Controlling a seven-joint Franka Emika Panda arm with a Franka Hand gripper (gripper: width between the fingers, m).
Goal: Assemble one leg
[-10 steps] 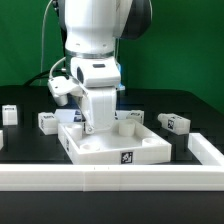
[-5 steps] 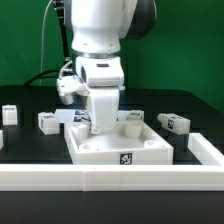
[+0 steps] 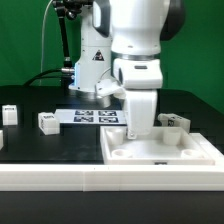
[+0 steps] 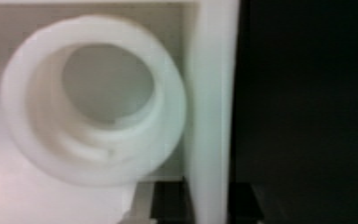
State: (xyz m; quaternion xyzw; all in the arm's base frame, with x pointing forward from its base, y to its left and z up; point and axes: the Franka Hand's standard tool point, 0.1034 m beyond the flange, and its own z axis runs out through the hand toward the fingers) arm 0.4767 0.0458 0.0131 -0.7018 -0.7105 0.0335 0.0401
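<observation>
Exterior view
Arm: I see the white arm filling the middle and upper right of the frame. Its gripper (image 3: 141,130) points straight down at the far edge of the white panel (image 3: 165,153).
Grip: the fingertips blend into the panel's white, so I cannot tell whether they are spread or pressed together.
Panel: it lies flat at the lower right on the black table (image 3: 30,142), just behind the white rail (image 3: 60,178) that runs along the front.
Leg: one small tagged leg (image 3: 47,121) sits at centre left, well apart from the panel. A second leg (image 3: 9,114) lies at the exterior view's left edge, and a third leg (image 3: 175,122) rests just beyond the panel, beside the gripper on the exterior view's right.
Marker board: the marker board (image 3: 95,116) lies flat in the middle of the frame, behind the arm.

Wrist view
Panel: I get a blurred close-up of a round white recess (image 4: 87,100) in the panel, next to its straight edge (image 4: 211,100). The black table (image 4: 309,110) lies beyond that edge.
Grip: no finger is clear enough to judge.
</observation>
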